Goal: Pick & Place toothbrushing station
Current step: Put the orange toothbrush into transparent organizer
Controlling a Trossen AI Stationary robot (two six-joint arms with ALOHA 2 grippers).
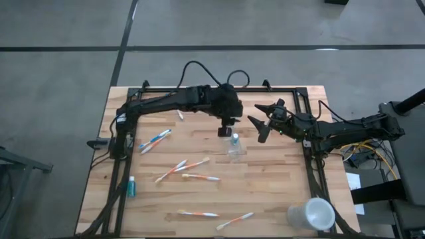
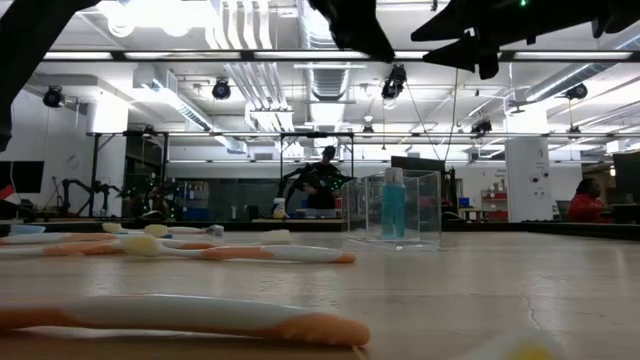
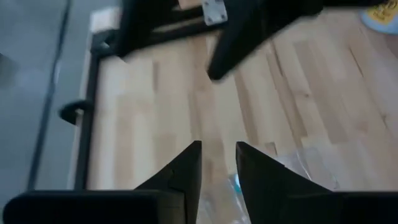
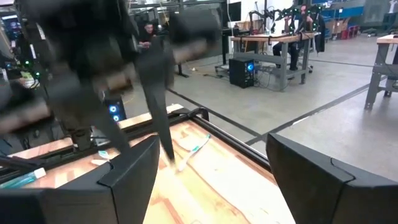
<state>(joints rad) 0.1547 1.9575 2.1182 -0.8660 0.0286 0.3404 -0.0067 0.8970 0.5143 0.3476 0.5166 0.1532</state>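
Observation:
The small clear plastic cup (image 1: 236, 150) (image 2: 393, 208) stands upright on the wooden table near its middle. A blue item with a pale top (image 2: 393, 204) stands inside it. My left gripper (image 1: 226, 131) (image 3: 218, 167) hangs just above and slightly to the left of the cup, open by a narrow gap with nothing between its fingers. My right gripper (image 1: 263, 123) (image 4: 211, 180) waits wide open, level, to the right of the cup. Several toothbrushes (image 1: 183, 166) lie flat on the table, and a small blue tube (image 1: 131, 186) lies near the left edge.
More toothbrushes lie at the left (image 1: 155, 139), near the middle (image 1: 200, 177) and by the near edge (image 1: 198, 214) (image 1: 234, 221). A larger opaque white cup (image 1: 312, 214) stands upright at the near right corner. A black frame (image 1: 118, 166) runs along the table's sides.

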